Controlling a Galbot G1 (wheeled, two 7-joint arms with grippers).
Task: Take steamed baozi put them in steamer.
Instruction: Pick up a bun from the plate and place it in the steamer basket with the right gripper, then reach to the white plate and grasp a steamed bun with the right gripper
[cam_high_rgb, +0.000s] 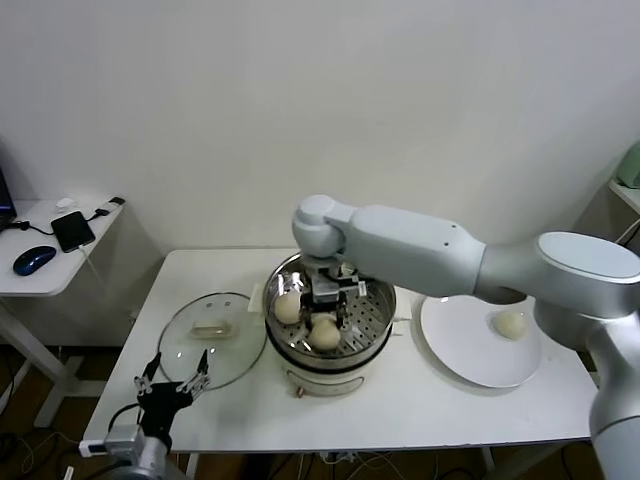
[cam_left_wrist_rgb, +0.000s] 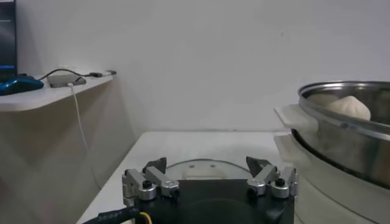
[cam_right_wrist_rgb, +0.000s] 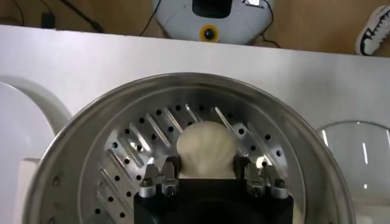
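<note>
four steamed baozi in view, counted from the head camera: three inside the steamer (cam_high_rgb: 375, 325), one left on the white plate (cam_high_rgb: 455, 345). of the three in the pot, one bun (cam_high_rgb: 288, 308) sits toward the robot's left side of the perforated tray, one (cam_high_rgb: 347, 270) peeks out at the far rim behind the arm, and one (cam_high_rgb: 324, 333) lies at the near side, clamped between the fingers of the right gripper (cam_high_rgb: 326, 318). seen from the right wrist: same pleated bun (cam_right_wrist_rgb: 205, 149) resting on the tray, fingers (cam_right_wrist_rgb: 162, 178) closed against both its sides (so gripping, not yet let go). fourth bun (cam_high_rgb: 510, 324) alone near the plate's right part, well apart from the pot.

one glass lid (cam_high_rgb: 210, 338) flat on the table (cam_high_rgb: 420, 410) just left of the steamer, cream handle up. one left gripper (cam_high_rgb: 172, 385) low at the table's near-left edge, beside the lid, fingers spread wide and holding nothing; from its own wrist, open fingertips (cam_left_wrist_rgb: 155, 166) point toward the lid, with the steamer's steel wall (cam_left_wrist_rgb: 341, 143) close by and one bun (cam_left_wrist_rgb: 348, 107) showing over its rim.
</note>
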